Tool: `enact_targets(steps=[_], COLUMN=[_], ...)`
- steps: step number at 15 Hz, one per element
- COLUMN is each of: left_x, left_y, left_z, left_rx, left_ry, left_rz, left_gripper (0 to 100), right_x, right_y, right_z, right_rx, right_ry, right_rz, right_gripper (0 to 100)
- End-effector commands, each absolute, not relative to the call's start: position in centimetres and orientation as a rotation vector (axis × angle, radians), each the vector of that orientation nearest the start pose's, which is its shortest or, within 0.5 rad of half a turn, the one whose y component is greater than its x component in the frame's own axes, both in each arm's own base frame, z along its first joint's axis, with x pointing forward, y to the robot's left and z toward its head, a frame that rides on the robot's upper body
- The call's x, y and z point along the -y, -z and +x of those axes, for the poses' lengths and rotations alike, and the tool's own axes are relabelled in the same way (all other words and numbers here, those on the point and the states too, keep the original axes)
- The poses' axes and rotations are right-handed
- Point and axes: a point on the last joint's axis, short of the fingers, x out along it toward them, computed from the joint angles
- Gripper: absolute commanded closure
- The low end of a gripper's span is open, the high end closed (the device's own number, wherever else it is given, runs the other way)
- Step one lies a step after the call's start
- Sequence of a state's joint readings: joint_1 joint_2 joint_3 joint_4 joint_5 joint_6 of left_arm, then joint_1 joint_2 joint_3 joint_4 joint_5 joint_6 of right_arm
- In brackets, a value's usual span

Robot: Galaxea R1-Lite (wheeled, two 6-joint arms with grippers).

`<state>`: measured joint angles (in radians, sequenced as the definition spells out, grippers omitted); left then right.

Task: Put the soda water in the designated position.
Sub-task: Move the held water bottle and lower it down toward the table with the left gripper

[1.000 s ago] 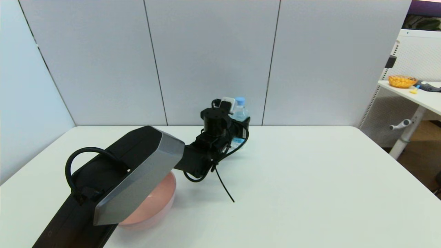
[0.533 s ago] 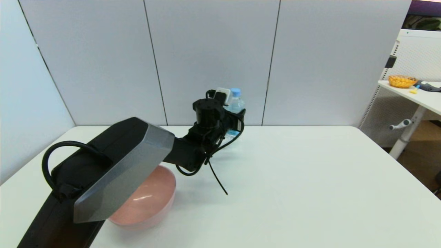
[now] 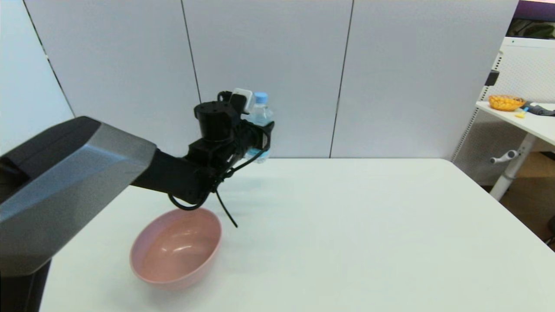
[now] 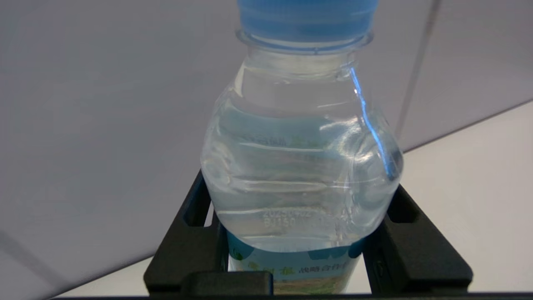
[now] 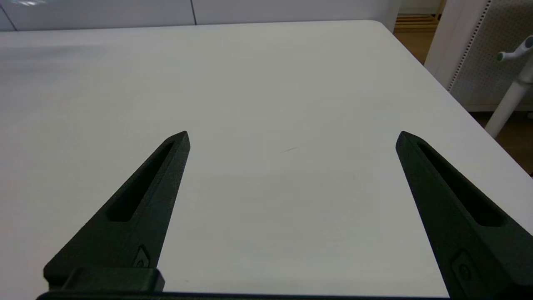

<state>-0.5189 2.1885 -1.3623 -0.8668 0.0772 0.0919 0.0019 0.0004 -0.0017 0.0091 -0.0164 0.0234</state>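
Observation:
The soda water [image 3: 260,116] is a small clear bottle with a light-blue cap, held upright in the air near the back wall. My left gripper [image 3: 259,139] is shut on its labelled lower body, well above the table. In the left wrist view the soda water [image 4: 302,158] fills the frame, with the black fingers [image 4: 189,246] clamped on either side of the blue label. My right gripper [image 5: 291,137] is open over bare white tabletop, out of the head view. No marking of the designated position shows on the table.
A pink bowl [image 3: 177,248] stands on the white table [image 3: 368,225] at the front left, below my left arm. The grey panel wall runs along the table's far edge. A side table with an orange bowl [image 3: 505,102] stands off to the right.
My left gripper has lifted the soda water off the table and carried it up and to the left. The arm's rise has uncovered the pink bowl.

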Motion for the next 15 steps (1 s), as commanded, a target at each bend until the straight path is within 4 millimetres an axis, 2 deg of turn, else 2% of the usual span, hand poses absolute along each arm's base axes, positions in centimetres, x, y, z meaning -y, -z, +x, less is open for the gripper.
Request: enact_targets(steps=[1, 5, 10, 15], left_x=[16.1, 11.5, 6.0, 0.4], left_y=[-21.0, -21.8, -21.7, -20.6], left_z=[36.6, 35.5, 35.7, 36.6], left_rx=[0.097, 0.082, 0.069, 0.034], left_ry=[0.340, 0.252, 0.225, 0.265], left_rz=[0.090, 0.100, 0.113, 0.132], left_gripper=[100, 100, 100, 100], right_x=[0.0, 0.0, 0.0, 0.0], right_y=[-7.5, -7.5, -7.5, -7.5], right_z=[-2.3, -2.3, -2.3, -2.3], right_rx=[-0.009, -0.008, -0.009, -0.009], right_ry=[0.015, 0.014, 0.014, 0.014], right_rz=[0.023, 0.023, 0.023, 0.023], right_gripper=[0, 0, 0, 0])
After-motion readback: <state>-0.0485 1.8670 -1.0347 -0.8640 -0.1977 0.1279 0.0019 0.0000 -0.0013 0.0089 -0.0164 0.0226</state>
